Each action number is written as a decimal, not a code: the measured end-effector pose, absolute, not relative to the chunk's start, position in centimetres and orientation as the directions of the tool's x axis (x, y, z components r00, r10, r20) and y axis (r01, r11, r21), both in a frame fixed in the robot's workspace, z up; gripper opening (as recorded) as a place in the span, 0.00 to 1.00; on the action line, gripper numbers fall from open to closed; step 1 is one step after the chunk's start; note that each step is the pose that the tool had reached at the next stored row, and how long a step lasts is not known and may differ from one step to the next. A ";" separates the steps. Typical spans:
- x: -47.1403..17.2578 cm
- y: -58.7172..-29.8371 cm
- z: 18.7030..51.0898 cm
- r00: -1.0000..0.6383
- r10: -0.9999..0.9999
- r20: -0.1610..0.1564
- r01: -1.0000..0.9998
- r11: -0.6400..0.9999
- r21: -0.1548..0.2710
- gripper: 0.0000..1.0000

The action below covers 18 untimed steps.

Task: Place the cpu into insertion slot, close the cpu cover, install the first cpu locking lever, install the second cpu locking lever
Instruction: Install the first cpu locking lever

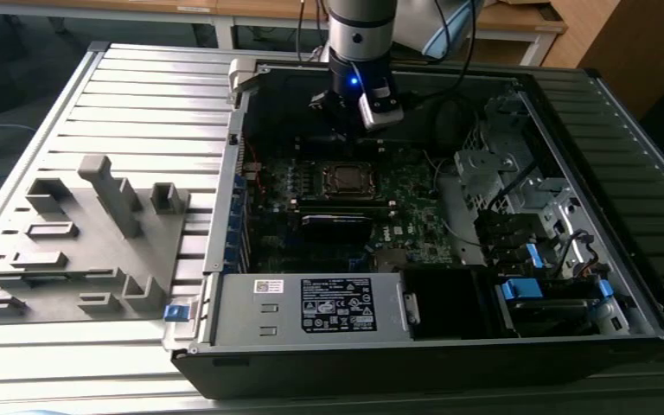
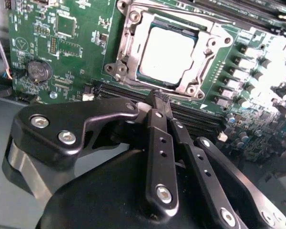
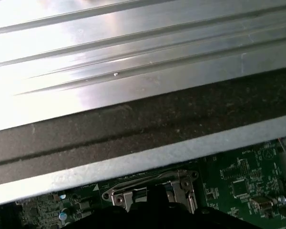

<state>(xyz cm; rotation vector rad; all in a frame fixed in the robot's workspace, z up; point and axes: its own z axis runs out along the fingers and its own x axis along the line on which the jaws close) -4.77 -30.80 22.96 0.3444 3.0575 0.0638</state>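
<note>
With the cpu (image 2: 166,53) seated in its socket beneath the lowered cpu cover (image 2: 199,59), the gripper (image 2: 158,98), fingers pressed together and empty, is poised where a misaligned descent risks scraping the motherboard (image 2: 71,52).

Wooden desks (image 1: 505,22) behind ribbed table (image 1: 136,104)

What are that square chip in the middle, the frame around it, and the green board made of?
The cpu looks capped in dull silver-grey metal, matte with a soft glare. The cpu cover seems to be thin stamped steel, brighter, with shiny edges. The green board looks like lacquered fibreglass circuit board, glossy green with tiny soldered parts, though the look alone cannot confirm that.
</note>
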 end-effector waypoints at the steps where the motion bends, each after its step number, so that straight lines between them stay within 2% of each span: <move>1: -4.8 -30.8 22.9 -0.975 0.213 -0.059 0.210 0.977 0.048 0.11; 9: -4.7 -30.9 22.9 -0.982 0.177 -0.059 0.175 0.984 0.042 0.11; 18: -4.7 -32.6 22.9 -0.982 0.177 -0.059 0.175 0.984 0.042 0.11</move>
